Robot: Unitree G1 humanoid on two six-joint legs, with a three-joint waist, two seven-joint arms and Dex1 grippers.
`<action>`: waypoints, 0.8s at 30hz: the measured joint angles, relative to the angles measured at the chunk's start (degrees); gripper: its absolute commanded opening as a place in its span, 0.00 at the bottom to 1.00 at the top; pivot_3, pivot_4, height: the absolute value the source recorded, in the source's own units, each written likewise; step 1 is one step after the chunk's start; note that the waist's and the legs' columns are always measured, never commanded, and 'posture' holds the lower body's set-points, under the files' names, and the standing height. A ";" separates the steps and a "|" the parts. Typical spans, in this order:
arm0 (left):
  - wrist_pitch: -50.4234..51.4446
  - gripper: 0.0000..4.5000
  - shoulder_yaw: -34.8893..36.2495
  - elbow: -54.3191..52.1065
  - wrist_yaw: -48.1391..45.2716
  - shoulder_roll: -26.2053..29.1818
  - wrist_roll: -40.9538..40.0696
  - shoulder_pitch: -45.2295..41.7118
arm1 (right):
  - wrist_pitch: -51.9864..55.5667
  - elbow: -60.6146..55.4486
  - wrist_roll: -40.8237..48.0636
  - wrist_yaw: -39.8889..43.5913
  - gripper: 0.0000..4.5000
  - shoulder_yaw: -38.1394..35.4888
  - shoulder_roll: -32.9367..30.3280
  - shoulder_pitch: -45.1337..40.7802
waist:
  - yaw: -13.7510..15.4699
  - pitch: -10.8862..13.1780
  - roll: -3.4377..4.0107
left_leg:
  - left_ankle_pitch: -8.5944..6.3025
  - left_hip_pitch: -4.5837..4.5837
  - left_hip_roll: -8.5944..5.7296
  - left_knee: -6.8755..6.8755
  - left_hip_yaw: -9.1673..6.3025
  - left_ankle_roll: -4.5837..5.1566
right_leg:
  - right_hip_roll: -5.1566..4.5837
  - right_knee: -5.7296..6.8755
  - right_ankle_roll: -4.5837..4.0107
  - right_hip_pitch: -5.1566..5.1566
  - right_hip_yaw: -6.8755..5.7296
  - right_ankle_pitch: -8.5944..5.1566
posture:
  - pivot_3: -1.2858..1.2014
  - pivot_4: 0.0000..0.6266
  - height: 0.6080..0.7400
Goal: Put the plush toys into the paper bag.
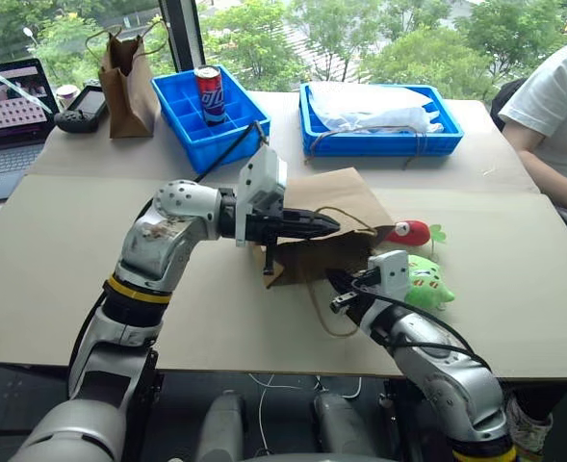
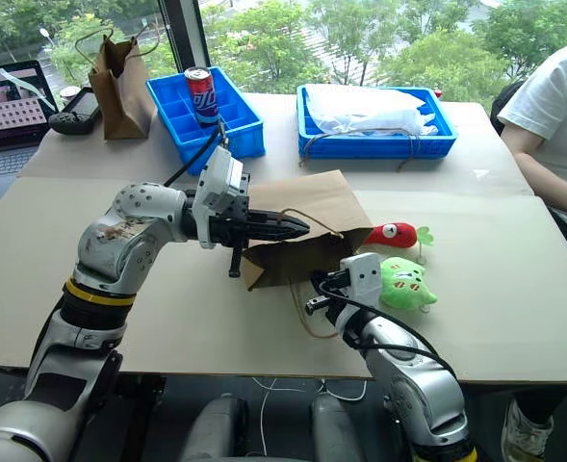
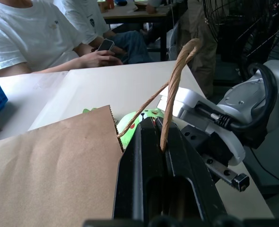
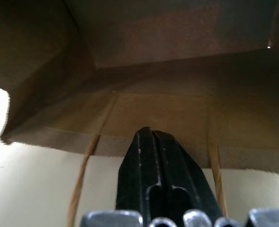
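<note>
The paper bag [image 1: 333, 195] lies on its side at the table's middle, mouth toward me. My left gripper [image 1: 327, 226] is shut on its rope handle [image 3: 176, 75] and holds the upper lip raised. The right gripper [image 1: 337, 282] is shut at the mouth, its fingers [image 4: 151, 156] lying over the lower lip and pointing inside. I cannot tell whether they pinch the paper. The plush toys lie on the table just right of the bag. The red chili one [image 1: 410, 232] is farther away. The green one [image 1: 429, 282] sits beside my right wrist.
At the back stand a blue bin [image 1: 194, 130] holding a can [image 1: 209, 93], a blue tray [image 1: 379, 142] with white plastic, and a darker narrow bag [image 1: 129, 87]. A laptop [image 1: 9, 115] and a controller [image 1: 83, 108] sit back left. A person [image 1: 557, 115] sits at the right edge.
</note>
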 measured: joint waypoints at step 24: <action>34.59 0.00 19.83 9.74 30.79 -6.74 -16.40 -8.18 | -3.84 13.30 -17.60 7.89 0.01 4.73 -2.24 -7.07 | -0.06 -0.07 -0.01 | 0.00 0.21 0.00 -0.01 -0.11 -0.01 | -0.01 0.06 0.00 0.17 -0.14 0.00 | 0.52 0.24 0.68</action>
